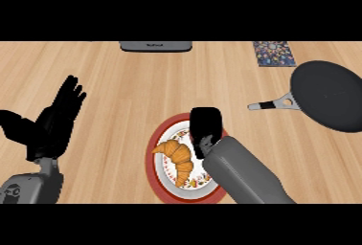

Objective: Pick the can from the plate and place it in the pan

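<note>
The right hand [206, 128] hangs over the plate's [151, 162] far edge, grasp impossible to tell; the can is hidden beneath, long axis unreadable; the pan [332, 95] sits by the counter's [120, 86] right edge; the left hand [56, 124] rests open, fingers spread wide, near the left edge.

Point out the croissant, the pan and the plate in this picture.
croissant [180, 155], head view, middle of its body
pan [329, 95], head view, centre of its dark inner surface
plate [151, 160], head view, red rim on its left side
</note>
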Controlling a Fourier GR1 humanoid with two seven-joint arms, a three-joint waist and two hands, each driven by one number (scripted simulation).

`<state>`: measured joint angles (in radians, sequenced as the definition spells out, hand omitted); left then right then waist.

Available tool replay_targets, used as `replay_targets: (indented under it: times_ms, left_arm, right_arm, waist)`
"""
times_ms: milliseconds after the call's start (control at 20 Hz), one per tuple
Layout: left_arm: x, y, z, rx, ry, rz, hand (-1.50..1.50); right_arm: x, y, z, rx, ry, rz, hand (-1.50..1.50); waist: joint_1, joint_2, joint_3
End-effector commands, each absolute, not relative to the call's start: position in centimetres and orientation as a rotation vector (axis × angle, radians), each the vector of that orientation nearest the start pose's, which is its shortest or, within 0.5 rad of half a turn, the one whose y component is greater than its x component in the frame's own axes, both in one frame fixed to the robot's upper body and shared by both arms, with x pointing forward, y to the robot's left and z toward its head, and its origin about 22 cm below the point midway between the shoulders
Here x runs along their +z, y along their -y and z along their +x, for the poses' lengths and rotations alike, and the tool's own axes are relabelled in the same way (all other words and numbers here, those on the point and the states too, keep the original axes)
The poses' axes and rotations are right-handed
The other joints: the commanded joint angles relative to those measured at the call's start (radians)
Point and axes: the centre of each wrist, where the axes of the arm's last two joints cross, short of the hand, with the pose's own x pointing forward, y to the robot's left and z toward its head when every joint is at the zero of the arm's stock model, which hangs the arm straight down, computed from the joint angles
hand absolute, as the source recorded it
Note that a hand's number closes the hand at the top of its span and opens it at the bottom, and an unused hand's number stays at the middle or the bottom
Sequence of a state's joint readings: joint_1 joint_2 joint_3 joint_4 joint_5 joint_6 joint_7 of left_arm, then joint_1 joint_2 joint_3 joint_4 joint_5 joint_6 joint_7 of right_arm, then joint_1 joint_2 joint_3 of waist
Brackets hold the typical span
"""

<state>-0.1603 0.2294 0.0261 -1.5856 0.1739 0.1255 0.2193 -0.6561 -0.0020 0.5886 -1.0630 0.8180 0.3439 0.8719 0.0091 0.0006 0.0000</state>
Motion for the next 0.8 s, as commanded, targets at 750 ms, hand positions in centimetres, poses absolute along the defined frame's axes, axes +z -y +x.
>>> replay_targets:
  times_ms: [750]
  left_arm:
    - [5.5,-26.5,28.5,0.041,1.516,0.098,0.0]
  right_arm:
    - [3.2,3.6,32.4,1.34,1.04,-0.963,1.5]
  waist:
    - [-0.011,-0.002,0.0]
